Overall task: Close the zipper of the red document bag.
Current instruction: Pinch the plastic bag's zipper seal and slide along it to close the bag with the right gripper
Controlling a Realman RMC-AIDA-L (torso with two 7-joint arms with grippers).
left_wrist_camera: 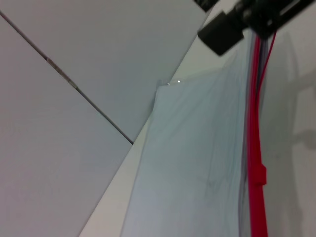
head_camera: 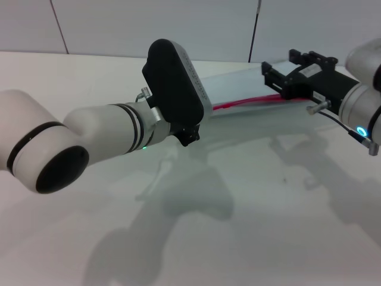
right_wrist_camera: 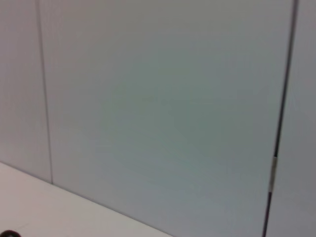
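I count one flat translucent pale blue-grey plastic pouch [head_camera: 238, 89], one bright red zipper strip [left_wrist_camera: 256, 148], and my two grippers.

Red document bag [left_wrist_camera: 192, 168]: pale translucent pouch, fills lower centre of frame. Zipper [left_wrist_camera: 255, 148]: red strip down right edge, slider [left_wrist_camera: 257, 175] lower right. Right gripper [left_wrist_camera: 247, 22]: black, upper right, at zipper's far end.
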